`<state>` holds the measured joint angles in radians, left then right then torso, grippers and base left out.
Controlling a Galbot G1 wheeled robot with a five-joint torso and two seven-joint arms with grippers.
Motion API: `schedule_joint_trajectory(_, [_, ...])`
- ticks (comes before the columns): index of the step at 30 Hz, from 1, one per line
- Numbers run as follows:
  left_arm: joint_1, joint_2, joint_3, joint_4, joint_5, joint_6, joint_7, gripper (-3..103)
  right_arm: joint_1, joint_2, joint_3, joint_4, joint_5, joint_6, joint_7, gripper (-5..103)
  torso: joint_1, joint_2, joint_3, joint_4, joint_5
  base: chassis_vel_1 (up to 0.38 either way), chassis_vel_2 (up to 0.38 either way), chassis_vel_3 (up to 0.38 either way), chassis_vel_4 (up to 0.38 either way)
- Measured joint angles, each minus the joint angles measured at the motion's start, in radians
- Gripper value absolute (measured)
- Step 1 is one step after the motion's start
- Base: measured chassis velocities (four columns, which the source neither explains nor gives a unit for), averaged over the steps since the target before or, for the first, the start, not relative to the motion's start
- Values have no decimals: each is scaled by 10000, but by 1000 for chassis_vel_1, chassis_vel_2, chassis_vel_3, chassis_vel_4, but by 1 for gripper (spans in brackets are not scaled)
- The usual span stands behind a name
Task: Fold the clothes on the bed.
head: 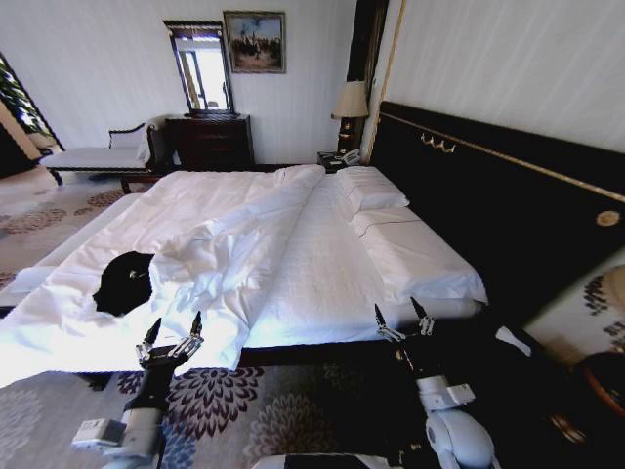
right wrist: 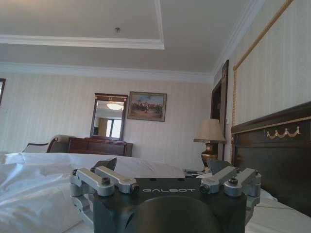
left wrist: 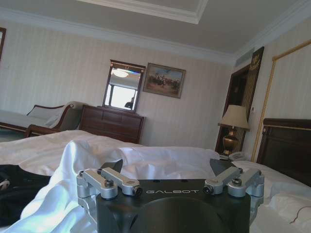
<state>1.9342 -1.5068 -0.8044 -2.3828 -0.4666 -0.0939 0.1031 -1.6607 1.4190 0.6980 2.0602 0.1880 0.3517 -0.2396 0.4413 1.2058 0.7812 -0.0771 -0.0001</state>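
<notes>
Beside bed, left gripper spread, empty.

You can read one word here, and it turns up twice: "GALBOT", in pale capital letters on the dark housing of the left gripper, just below and between its two open fingers in the left wrist view. Look at the right wrist view and you get the same "GALBOT" lettering on the dark body of the right gripper, again centred under its spread fingers. The black T-shirt lying on the bed shows you no lettering you can make out from the head view. The framed painting on the far wall carries no legible caption for you either.
</notes>
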Motion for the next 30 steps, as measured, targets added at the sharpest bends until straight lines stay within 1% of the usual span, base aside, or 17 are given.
schedule_joint_trajectory(7, [-22, 2, -19, 25, 0, -10, -4, 100, 14, 23, -30, -73, -31, 29, -46, 100, -1, 0, 0, 0, 2, -79, 137, 72, -143])
schedule_joint_trajectory(13, [-25, 3, -37, 41, 0, -19, -12, 100, 5, 55, -38, -34, -33, 35, -73, 100, -1, 0, 0, 0, 0, 17, 192, -14, -189])
schedule_joint_trajectory(19, [-17, 0, -49, 51, 0, -51, -18, 100, -6, 68, -51, -16, -33, 35, -88, 100, 0, 0, 0, 0, 0, 77, 233, -82, -242])
schedule_joint_trajectory(30, [10, -26, -86, 115, -8, -147, -24, 100, -11, 82, -93, -16, -66, 56, -91, 100, -2, 1, -1, 1, 0, 136, 231, -129, -221])
